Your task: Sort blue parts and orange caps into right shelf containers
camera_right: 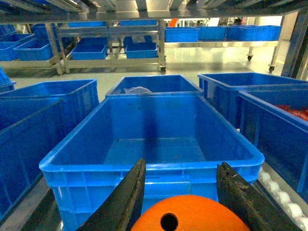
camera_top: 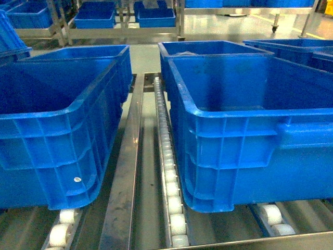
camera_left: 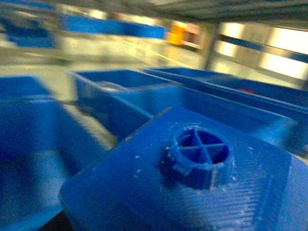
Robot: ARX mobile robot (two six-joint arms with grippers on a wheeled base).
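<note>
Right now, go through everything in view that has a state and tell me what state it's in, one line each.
Right claw: shut on the stubby orange cap, held just short of the crate.
Large bright-blue plastic crate ahead: open-topped, nothing seen inside.
Blue printed part with a ribbed round boss: fills the left wrist view, blurred.
Left claw: not visible.
Far-right blue crate: holds orange items.
Steel roller shelf: carries the crates.

Pale glossy floor (camera_top: 218,28) beyond.

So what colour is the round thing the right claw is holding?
Orange: the cap sits between the right claw's dark fingers, shown best in the right wrist view.
</note>
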